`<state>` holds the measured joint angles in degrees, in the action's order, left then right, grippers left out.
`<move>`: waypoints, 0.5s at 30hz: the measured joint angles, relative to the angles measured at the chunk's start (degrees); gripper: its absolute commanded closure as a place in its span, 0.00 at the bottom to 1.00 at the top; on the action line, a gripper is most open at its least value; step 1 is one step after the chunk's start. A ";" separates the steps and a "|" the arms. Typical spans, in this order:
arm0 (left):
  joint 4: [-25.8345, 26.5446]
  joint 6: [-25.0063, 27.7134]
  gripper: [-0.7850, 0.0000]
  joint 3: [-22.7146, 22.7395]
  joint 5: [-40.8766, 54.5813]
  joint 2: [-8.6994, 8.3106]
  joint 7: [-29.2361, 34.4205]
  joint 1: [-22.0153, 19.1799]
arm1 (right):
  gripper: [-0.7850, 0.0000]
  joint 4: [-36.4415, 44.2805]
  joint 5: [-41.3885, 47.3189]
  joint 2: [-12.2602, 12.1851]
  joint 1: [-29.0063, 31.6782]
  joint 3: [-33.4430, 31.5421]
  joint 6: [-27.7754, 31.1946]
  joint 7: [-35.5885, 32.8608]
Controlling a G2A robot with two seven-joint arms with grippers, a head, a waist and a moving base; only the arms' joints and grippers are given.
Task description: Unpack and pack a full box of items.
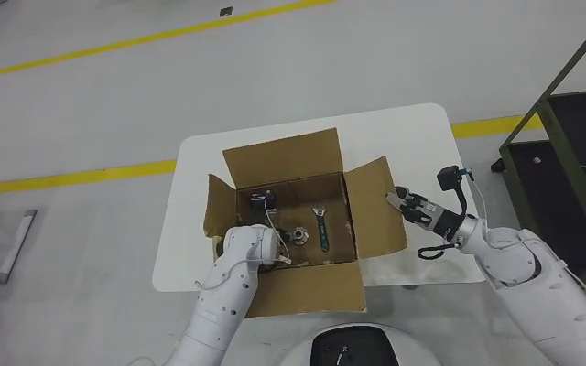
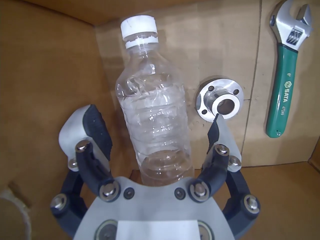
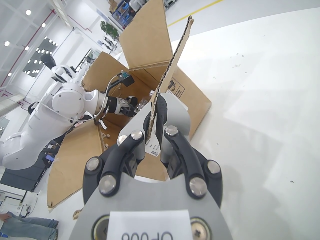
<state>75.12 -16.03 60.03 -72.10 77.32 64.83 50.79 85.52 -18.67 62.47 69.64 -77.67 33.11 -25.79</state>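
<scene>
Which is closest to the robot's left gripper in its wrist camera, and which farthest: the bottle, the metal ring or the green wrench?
1. Bottle: between the open left gripper's fingers.
2. Metal ring: on the box floor, beside one fingertip.
3. Green wrench: farthest, beyond the ring, on the box floor.

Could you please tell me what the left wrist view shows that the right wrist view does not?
Left wrist view: the green-handled wrench and a metal flange lying on the floor of the box, and the left gripper open around the clear bottle, not touching it. Right wrist view: the right gripper shut on the edge of a flap, and the white table beside the box. Both: the box, the bottle and the left gripper inside it.
</scene>
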 measured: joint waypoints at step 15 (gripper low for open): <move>-1.66 0.51 1.00 0.56 -1.75 0.41 -1.07 0.04 | 1.00 -0.07 -0.07 -0.03 -0.23 0.24 -0.42 0.25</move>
<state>73.46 -15.52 60.58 -73.85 77.72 63.76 50.83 85.44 -18.74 62.45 69.41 -77.43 32.69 -25.54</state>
